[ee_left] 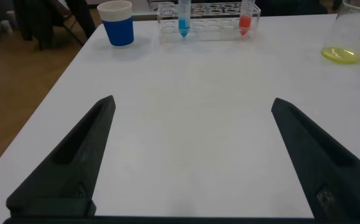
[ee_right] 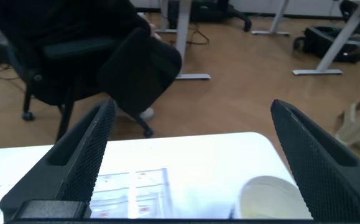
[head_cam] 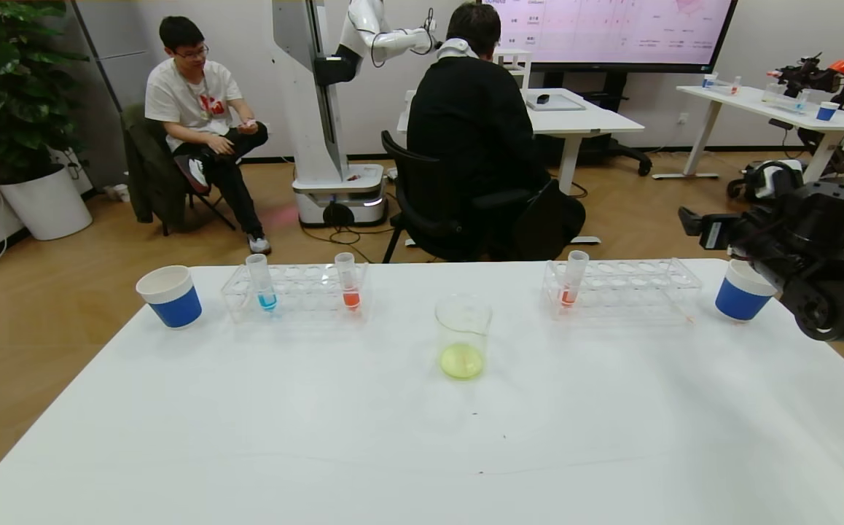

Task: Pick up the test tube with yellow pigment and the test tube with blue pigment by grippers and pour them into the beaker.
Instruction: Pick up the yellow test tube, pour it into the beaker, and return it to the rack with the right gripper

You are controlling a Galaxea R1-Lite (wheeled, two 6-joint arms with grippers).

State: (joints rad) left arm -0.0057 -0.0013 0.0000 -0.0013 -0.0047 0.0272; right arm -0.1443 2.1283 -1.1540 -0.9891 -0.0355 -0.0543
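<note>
The test tube with blue pigment (head_cam: 262, 281) stands in the left clear rack (head_cam: 294, 295); it also shows in the left wrist view (ee_left: 183, 18). The beaker (head_cam: 462, 335) stands mid-table with yellow liquid at its bottom, and shows in the left wrist view (ee_left: 354, 31). The test tube with yellow pigment is out of view. My left gripper (ee_left: 192, 102) is open and empty, low over the bare table on the near left, well short of the rack. My right gripper (ee_right: 192, 109) is open and empty above the table's far right corner; its arm (head_cam: 808, 248) is by the right paper cup.
Orange-red tubes stand in the left rack (head_cam: 348, 281) and the right rack (head_cam: 573, 278). Blue-and-white paper cups stand at the far left (head_cam: 170, 295) and far right (head_cam: 741, 292). The right cup (ee_right: 267, 199) lies just below my right gripper. People and another robot are beyond the table.
</note>
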